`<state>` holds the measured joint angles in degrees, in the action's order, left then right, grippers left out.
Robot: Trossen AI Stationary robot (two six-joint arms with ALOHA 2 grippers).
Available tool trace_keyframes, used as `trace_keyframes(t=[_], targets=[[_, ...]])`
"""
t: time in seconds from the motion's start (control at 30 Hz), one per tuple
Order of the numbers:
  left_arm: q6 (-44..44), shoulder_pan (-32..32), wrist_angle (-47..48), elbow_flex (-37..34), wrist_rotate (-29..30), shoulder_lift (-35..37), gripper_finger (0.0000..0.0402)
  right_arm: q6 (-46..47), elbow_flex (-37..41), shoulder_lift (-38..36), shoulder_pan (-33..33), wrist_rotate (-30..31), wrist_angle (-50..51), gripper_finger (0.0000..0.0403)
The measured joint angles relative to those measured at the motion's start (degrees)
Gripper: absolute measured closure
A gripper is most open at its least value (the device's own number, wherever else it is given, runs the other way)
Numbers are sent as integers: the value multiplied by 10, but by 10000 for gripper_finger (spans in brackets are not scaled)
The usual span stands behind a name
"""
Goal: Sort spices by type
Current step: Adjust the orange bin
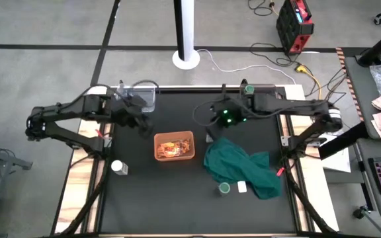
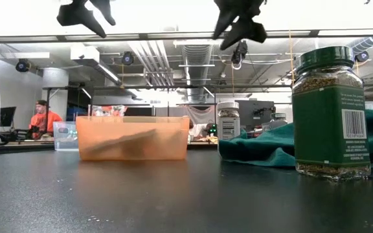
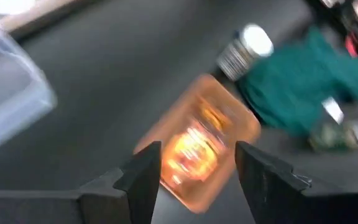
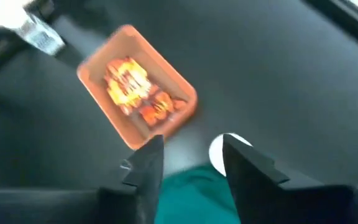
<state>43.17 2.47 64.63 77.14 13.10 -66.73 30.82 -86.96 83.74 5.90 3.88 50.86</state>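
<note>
An orange bin [image 1: 174, 146] holds orange-red foil packets [image 4: 132, 87] in the middle of the table. One white-capped jar [image 1: 119, 167] stands to the bin's near left. Another [image 1: 210, 137] stands at the green cloth's edge. A green-capped jar [image 1: 224, 188] stands by the cloth's near edge, large in the low view [image 2: 332, 113]. A second green cap [image 1: 249, 88] shows at the far edge. My left gripper [image 3: 194, 171] hovers open above the table, to the far left of the bin. My right gripper [image 4: 191, 165] hovers open over the white-capped jar [image 4: 229, 152] by the cloth.
A dark green cloth [image 1: 243, 165] lies bunched right of the bin, with a small white block [image 1: 242, 186] at its near edge. A clear empty container [image 1: 144, 96] sits at the table's far left. A person in an orange shirt [image 2: 44, 120] is in the room behind.
</note>
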Motion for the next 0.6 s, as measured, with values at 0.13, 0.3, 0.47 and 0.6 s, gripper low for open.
trace_keyframes(t=[0.13,0.3,0.47,0.6], targets=[[-12,-51,13,0,-22,-34,251,-47,0,-30,12,2,46,300],[-13,-84,23,-17,-49,-84,362,-94,2,-56,18,9,47,364],[-19,-64,20,-60,-50,-130,391,-121,3,-59,20,8,41,390],[-60,-37,-27,-93,-94,-165,400,-127,6,-57,20,8,38,390]])
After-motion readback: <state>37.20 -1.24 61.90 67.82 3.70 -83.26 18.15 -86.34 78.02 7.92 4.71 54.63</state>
